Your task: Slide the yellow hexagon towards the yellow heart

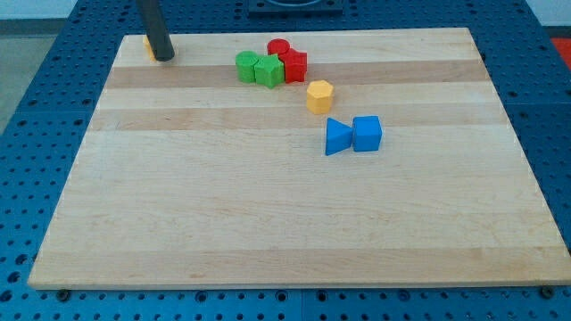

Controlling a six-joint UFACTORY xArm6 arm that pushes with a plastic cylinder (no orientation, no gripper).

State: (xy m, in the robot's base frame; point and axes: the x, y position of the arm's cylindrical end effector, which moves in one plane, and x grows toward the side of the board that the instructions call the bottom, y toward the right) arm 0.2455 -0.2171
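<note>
The yellow hexagon (319, 95) sits right of the board's centre, toward the view's top. A yellow block (148, 45), mostly hidden behind my rod, peeks out at the top left corner; its shape cannot be made out. My tip (163, 57) rests on the board at the top left, touching or just in front of that yellow block, far left of the hexagon.
Two green blocks (259, 68) and two red blocks (287, 61) cluster at the top centre, just up-left of the hexagon. A blue triangle (337, 136) and a blue cube (367, 133) lie side by side below the hexagon. The wooden board (285, 223) lies on blue pegboard.
</note>
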